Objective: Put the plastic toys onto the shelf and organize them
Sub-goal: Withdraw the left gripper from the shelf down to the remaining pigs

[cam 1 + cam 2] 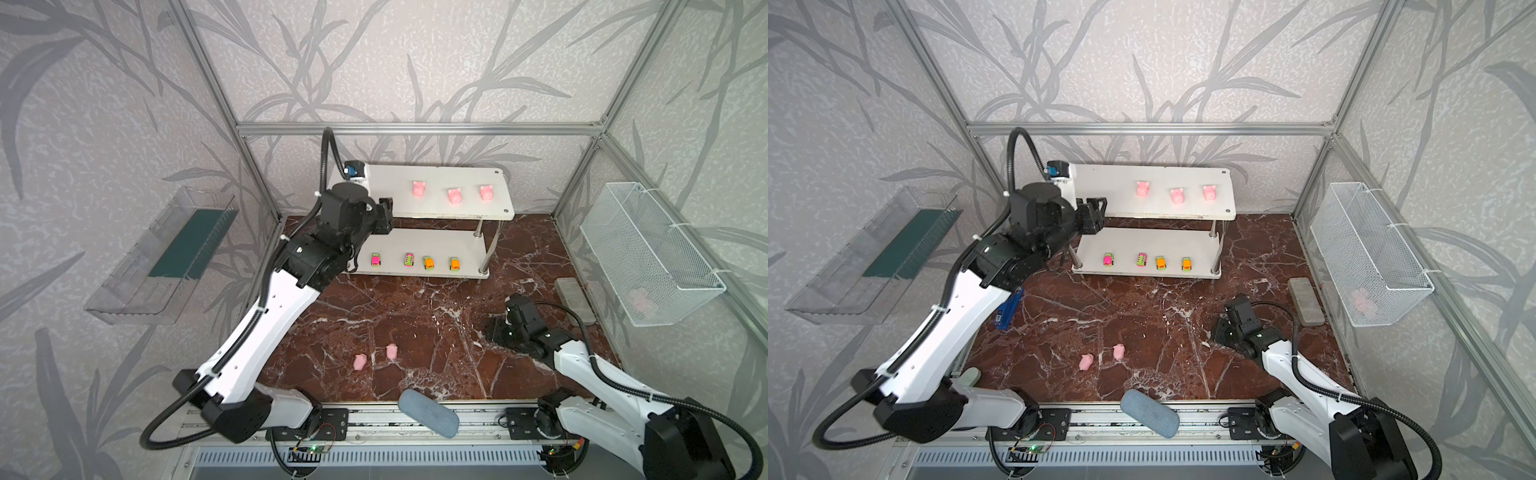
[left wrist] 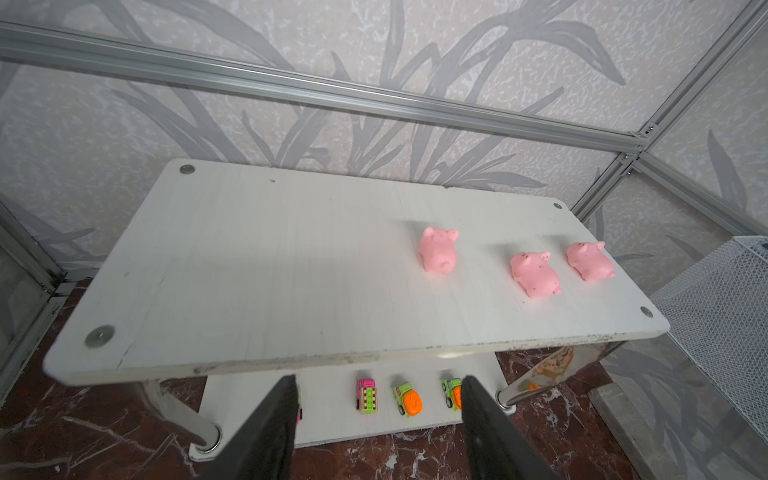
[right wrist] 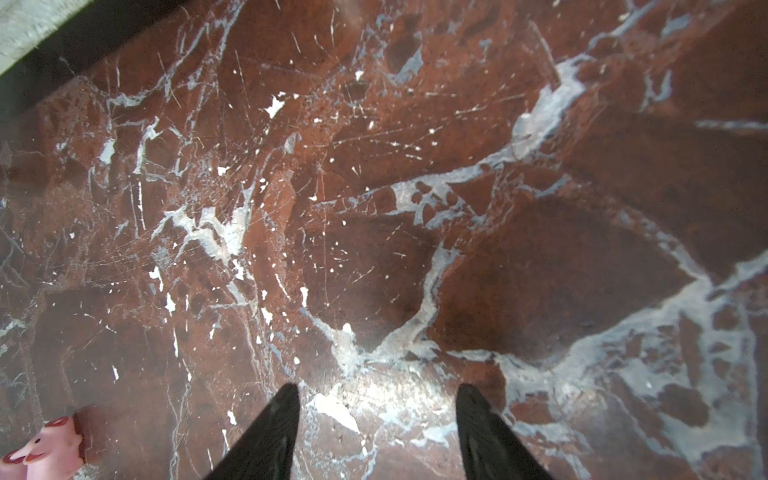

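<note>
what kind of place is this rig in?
Likely a lab robot test cell, not a home: aluminium-frame enclosure with wallpapered panels, two robot arms mounted on a front rail.

Light: bright, diffuse | Shadows: soft, beside pigs [image 2: 438, 249] on shelf [image 2: 249, 270] | Glare: pale sheen on table [image 3: 357, 395] | Blur: right wrist view soft; top views bowed at edges

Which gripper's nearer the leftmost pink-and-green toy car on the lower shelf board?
Left. Left gripper hangs above the car at the shelf's left end; right gripper is far right, low over the marble tabletop.
</note>
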Controlling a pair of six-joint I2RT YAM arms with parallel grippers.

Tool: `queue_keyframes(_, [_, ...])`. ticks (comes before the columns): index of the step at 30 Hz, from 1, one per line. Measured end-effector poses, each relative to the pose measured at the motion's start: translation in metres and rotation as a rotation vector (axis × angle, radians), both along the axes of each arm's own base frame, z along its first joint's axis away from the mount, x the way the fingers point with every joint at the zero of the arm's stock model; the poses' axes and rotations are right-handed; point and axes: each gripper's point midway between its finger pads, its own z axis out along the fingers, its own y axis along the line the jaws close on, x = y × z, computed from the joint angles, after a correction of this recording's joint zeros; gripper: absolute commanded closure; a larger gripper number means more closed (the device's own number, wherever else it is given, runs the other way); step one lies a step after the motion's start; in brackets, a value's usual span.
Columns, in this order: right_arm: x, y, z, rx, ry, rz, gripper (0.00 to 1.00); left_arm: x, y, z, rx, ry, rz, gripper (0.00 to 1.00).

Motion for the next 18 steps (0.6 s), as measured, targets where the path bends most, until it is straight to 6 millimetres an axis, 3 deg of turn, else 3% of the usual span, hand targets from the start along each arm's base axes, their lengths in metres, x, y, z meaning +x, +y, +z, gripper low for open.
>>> queue_keyframes(5, [0.003,0.004,0.005,0.014,-0.024,0.023,0.39,-0.062,0.031,-0.04,-0.036,0.028,-0.004,0.41])
queue_keyframes(9, [0.006,0.006,0.01,0.017,-0.036,0.031,0.39,-0.095,0.044,-0.08,-0.078,0.075,-0.01,0.4])
queue_keyframes(18, [0.015,0.011,0.021,0.026,-0.059,0.036,0.39,-0.13,0.052,-0.231,0.0,0.364,0.004,0.4])
